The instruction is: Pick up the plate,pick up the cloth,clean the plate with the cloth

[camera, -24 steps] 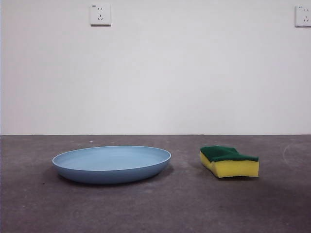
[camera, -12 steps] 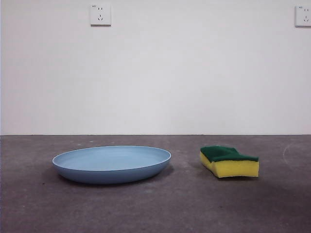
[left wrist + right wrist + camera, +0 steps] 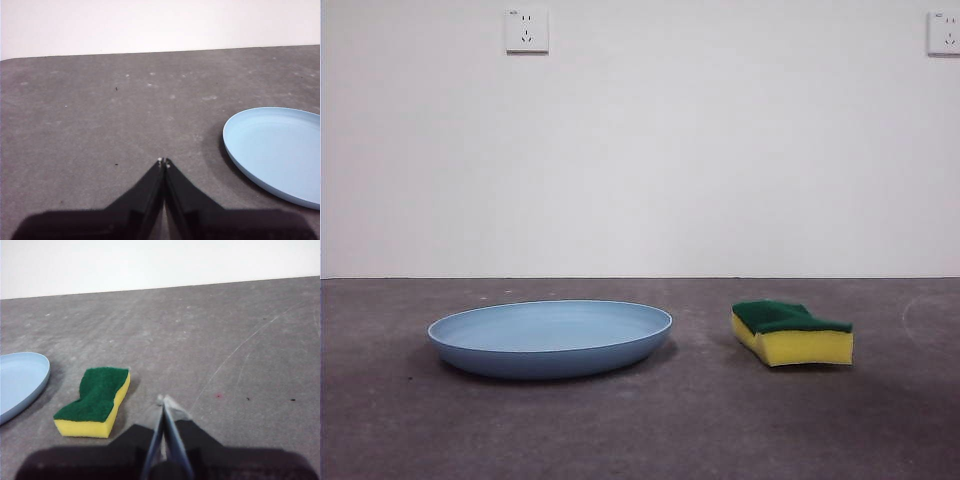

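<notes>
Nothing grasped yet: left gripper (image 3: 164,162) and right gripper (image 3: 163,401), both closed and empty, must open; round light-blue matte plate (image 3: 550,337) and yellow-green foam sponge (image 3: 791,333) lie mid-bench

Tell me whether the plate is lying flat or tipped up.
Flat. The plate rests right way up on the table, rim level in the front view, nothing in it, neither gripper touching it.

Plate (image 3: 550,338) smooth, matte (probably plastic); sponge (image 3: 791,334) foam, scouring top.
</notes>
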